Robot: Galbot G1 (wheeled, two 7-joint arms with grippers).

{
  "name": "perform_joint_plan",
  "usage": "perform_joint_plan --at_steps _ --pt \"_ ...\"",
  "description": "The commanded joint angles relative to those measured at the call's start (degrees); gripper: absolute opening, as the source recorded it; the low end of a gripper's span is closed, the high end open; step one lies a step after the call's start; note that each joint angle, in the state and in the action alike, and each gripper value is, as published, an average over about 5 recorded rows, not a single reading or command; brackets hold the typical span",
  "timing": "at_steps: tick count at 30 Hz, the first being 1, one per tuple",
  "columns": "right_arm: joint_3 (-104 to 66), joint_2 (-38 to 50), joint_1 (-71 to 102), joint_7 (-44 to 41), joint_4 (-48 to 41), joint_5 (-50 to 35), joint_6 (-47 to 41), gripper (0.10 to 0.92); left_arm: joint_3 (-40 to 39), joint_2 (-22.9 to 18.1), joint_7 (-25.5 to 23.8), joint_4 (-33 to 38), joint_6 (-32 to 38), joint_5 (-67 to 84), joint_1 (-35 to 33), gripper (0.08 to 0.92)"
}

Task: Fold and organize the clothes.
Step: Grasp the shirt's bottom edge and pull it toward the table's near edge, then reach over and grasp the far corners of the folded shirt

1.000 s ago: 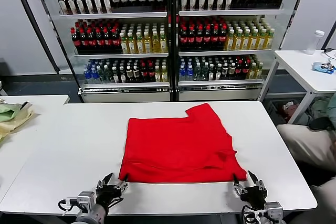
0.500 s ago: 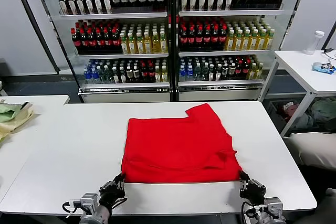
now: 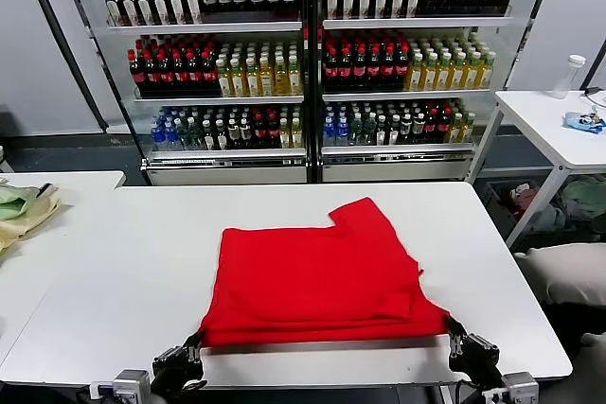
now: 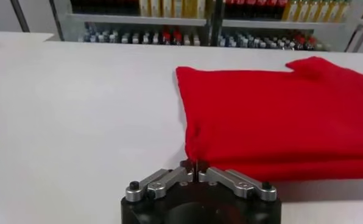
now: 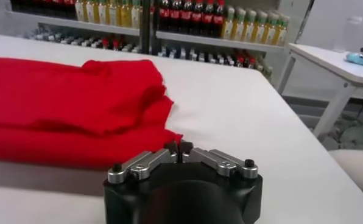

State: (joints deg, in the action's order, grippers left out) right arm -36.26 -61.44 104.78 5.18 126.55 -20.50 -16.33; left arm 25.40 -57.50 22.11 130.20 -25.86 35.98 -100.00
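Note:
The red T-shirt (image 3: pixel 317 276) lies partly folded on the white table (image 3: pixel 123 262), one sleeve pointing away from me. No print shows. My left gripper (image 3: pixel 197 340) is shut on the shirt's near left corner at the table's front edge; in the left wrist view (image 4: pixel 194 168) the fabric (image 4: pixel 273 115) runs into the closed jaws. My right gripper (image 3: pixel 453 330) is shut on the near right corner; in the right wrist view (image 5: pixel 178 148) the red cloth (image 5: pixel 72 103) is pinched at its tip.
A pale green-and-yellow cloth pile (image 3: pixel 21 210) lies on a side table at the left. A drinks cooler (image 3: pixel 308 54) full of bottles stands behind. Another white table (image 3: pixel 559 120) stands at the right, with a person's leg (image 3: pixel 568 276) beside my table.
Both grippers have closed on the shirt's near corners and pulled back toward the table's front edge. The shirt has slid toward me and its near edge has stretched wider.

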Motion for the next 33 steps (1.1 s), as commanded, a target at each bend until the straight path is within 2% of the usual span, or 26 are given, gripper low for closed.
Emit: perform_joint_plan --at_steps 1,5,9,12,16,20,22,25,29,33 --pt "0.6 0.4 4.0 -0.2 3.3 1.4 0.6 0.206 4.3 1.3 0.3 6.7 -1.7 -0.9 -6.2 0.167" --pt "-2.7 0.6 -1.9 0.3 6.0 -3.6 -1.3 0.318 9.6 1.9 -0.5 6.8 -2.4 2.1 -2.0 0.279" --pt "-0.4 0.2 -16.6 1.7 2.2 -7.1 -5.7 0.439 7.4 1.7 -4.2 0.9 -2.7 4.1 9.2 0.392" --pt "5.6 -0.8 -29.9 3.7 -4.5 -7.8 -9.0 0.525 1.8 0.6 -7.2 -7.8 -1.9 3.8 20.2 0.478" --pt "15.6 -3.4 -47.8 5.3 -18.3 -7.4 -11.0 0.638 -5.1 -2.4 -9.5 -20.1 -1.6 2.8 34.5 0.599" --pt "22.0 -6.4 -60.3 5.3 -30.9 -5.6 -11.3 0.748 -8.1 -5.2 -10.4 -29.7 -2.7 2.4 43.8 0.712" --pt "23.7 -8.4 -64.3 4.9 -36.9 -4.0 -11.3 0.793 -8.4 -6.2 -11.1 -34.3 -3.5 2.0 46.8 0.766" --pt "25.1 -11.9 -70.0 4.5 -46.3 -2.1 -10.2 0.818 -8.4 -6.7 -12.5 -39.6 -4.2 1.5 49.1 0.812" --pt "25.0 -17.1 -75.3 4.8 -56.6 0.2 -7.3 0.822 -8.7 -6.2 -15.4 -44.2 -3.3 -0.3 50.4 0.822" --pt "24.0 -21.1 -77.5 4.7 -63.0 2.1 -6.1 0.823 -9.4 -5.9 -16.5 -47.3 -2.2 -0.9 51.8 0.823"
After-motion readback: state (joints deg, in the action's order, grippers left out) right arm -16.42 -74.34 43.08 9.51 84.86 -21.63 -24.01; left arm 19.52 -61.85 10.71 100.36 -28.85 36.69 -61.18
